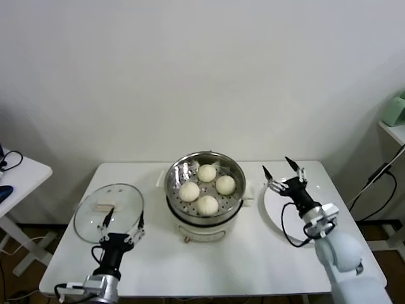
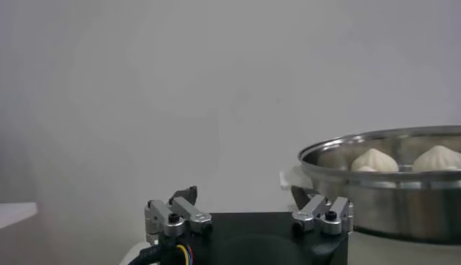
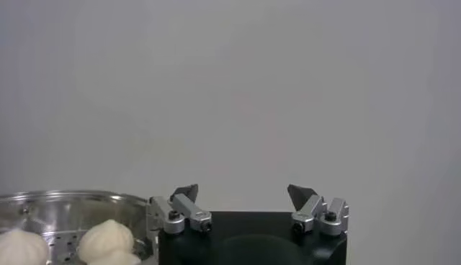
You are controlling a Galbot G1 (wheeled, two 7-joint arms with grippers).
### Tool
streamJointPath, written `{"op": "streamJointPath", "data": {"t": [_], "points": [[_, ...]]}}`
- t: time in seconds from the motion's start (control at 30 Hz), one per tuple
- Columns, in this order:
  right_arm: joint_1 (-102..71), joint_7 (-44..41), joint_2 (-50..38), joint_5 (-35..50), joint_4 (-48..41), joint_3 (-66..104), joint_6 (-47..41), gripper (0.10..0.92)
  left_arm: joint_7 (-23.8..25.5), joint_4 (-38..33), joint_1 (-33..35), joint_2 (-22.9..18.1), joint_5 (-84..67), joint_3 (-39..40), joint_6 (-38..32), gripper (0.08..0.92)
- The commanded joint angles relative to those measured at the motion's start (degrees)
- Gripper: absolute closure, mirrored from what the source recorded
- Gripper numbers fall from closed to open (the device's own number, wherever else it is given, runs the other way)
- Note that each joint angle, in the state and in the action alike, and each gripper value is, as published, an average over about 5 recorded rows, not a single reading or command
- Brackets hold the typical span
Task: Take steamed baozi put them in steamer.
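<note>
- We count 4 steamed baozi (image 1: 207, 188) lying on the perforated tray inside the steamer (image 1: 173, 190), grouped near the tray's middle and close to one another; we judge the loading done.
- The white plate (image 1: 273, 212), just beside the steamer on the robot's right, shows no bun.
- The right gripper (image 1: 281, 169) hangs above the plate's far edge with its fingers spread wide and nothing between them.
- The left gripper (image 1: 122, 220) is raised well above the table at the near edge of the glass lid (image 1: 88, 218), fingers spread and empty.
- Risk: a sideways sweep of the right arm toward the steamer could strike its steel rim or side handle and shift the pot on its base. We would lift clear first.
- Risk: a low leftward move of the left gripper could push the lid toward the table's left edge, which lies near it.
- Open room: bare table (image 1: 253, 266) lies in front of the steamer and between the 2 arms. The plate lies near the table's right edge, so little margin remains there.
</note>
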Motion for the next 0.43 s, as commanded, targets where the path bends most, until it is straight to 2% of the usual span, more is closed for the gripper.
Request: {"op": "streamJointPath", "data": {"t": [0.03, 0.43], "points": [[-14.91, 0.55, 13.62, -4.02, 3.73, 9.12, 4.56, 0.203, 2.12, 0.48, 0.29, 0.51, -1.69, -2.24, -0.52, 0.177], [-15.58, -0.14, 14.10, -3.04, 4.14, 9.01, 5.26, 0.203, 3.54, 1.64, -0.79, 0.34, -3.07, -3.74, -0.80, 0.177]]}}
